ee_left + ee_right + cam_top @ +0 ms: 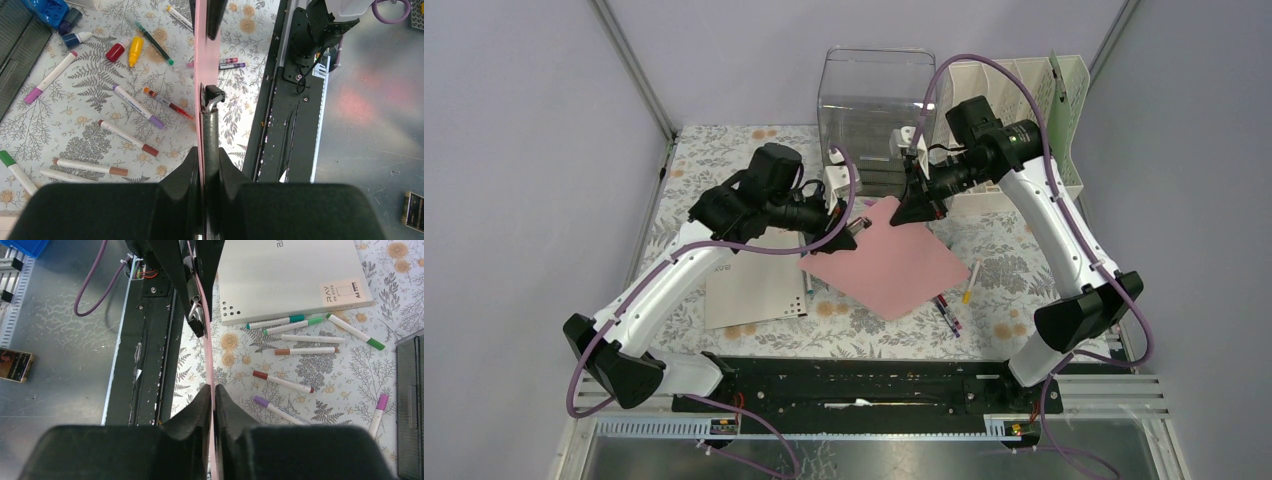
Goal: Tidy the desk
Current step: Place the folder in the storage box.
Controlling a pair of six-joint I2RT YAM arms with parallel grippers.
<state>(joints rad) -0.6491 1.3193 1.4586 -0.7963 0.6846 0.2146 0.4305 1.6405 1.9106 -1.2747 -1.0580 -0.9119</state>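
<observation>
Two robot arms share a pink clipboard (894, 262) above the middle of the worktop (709, 165), the fern-and-flower cloth surface that runs from the black rail (864, 385) by the arm bases to a clear bin (869, 100) and a white file rack (1034, 100) at the far edge. The left arm's jaws are pressed together on the clipboard's left corner, and the right arm's jaws pinch its far corner. Each wrist view shows the clipboard edge-on as a thin pink line. It looks light and limp, likely to sag or slip if held at one point only, so the two edge grips suit it. Loose markers (300, 338) lie scattered beneath and beside it, near a grey pad (290, 275). They are small, round and apt to roll, best taken across the barrel. The cloth itself is soft and could ruck under a dragged jaw.
</observation>
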